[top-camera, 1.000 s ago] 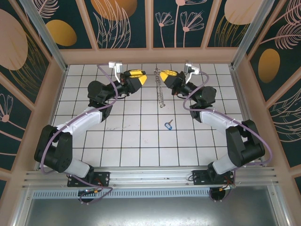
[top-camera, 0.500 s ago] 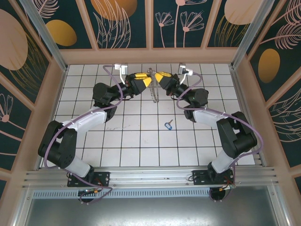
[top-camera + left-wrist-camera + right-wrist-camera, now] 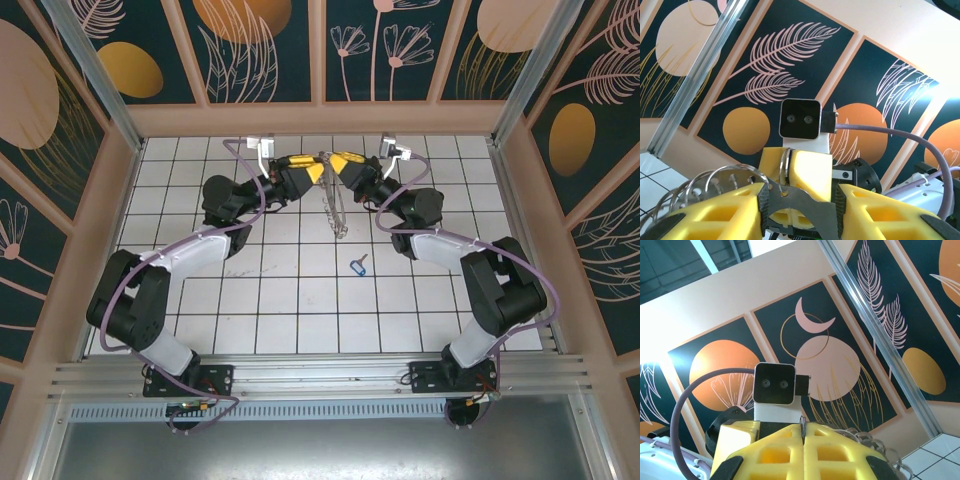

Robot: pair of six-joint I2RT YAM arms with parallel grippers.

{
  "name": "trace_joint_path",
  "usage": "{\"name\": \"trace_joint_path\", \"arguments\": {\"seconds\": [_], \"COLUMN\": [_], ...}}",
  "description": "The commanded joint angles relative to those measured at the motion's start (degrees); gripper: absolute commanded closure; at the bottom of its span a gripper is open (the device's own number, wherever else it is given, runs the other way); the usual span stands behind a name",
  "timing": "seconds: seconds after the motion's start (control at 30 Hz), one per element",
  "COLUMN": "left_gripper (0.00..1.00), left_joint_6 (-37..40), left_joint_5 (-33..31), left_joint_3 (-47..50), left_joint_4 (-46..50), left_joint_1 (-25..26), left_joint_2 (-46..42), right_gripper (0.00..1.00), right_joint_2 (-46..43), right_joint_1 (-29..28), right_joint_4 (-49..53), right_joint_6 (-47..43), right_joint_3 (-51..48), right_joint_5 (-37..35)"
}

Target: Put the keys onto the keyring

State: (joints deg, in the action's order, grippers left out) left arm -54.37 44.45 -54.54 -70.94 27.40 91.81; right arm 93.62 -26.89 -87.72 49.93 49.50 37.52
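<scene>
The keyring (image 3: 335, 205) hangs above the back middle of the floor between my two grippers, its silvery keys dangling below them. My right gripper (image 3: 340, 163) is shut on the thin ring wire (image 3: 801, 421), which shows between its yellow fingers (image 3: 840, 450). My left gripper (image 3: 308, 170) faces it. Across the gap between its part-open pads is a flat dark-grey plate (image 3: 805, 205) that hangs on the ring (image 3: 784, 165) by a hole. Silvery keys (image 3: 715, 182) fan out to the left. The blue-headed key (image 3: 358, 265) lies alone on the tiles, nearer the front, apart from both grippers.
White tiled floor (image 3: 280, 300) is boxed in by a wooden frame, with the back wall (image 3: 320, 120) close behind the grippers. Aluminium posts (image 3: 90, 70) stand at the back corners. Both arms arch inward from their bases at the near edge.
Both grippers came together at the back middle, and the left one closed a little but is still part open. The keyring shifted left with them and now hangs a little lower.
</scene>
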Motion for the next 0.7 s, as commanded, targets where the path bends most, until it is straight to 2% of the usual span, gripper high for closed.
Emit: {"name": "trace_joint_path", "arguments": {"seconds": [0.0,0.43,0.67], "left_gripper": [0.59,0.62,0.75], "left_joint_6": [-0.82,-0.83,-1.27], "left_joint_5": [-0.41,-0.22,-0.21], "left_joint_3": [-2.83,-4.43,-4.78], "left_joint_4": [-3.24,-3.42,-3.94], "left_joint_1": [0.16,0.29,0.32], "left_joint_2": [0.6,2.46,3.11], "right_gripper": [1.0,1.0,1.0], "right_joint_2": [-0.64,-0.33,-0.15], "right_joint_1": [-0.49,-0.88,-0.97], "right_joint_4": [-5.26,-4.92,-4.61], "right_joint_6": [0.52,0.48,0.38], "right_joint_3": [1.46,1.45,1.33], "right_joint_5": [0.09,0.88,1.04]}}
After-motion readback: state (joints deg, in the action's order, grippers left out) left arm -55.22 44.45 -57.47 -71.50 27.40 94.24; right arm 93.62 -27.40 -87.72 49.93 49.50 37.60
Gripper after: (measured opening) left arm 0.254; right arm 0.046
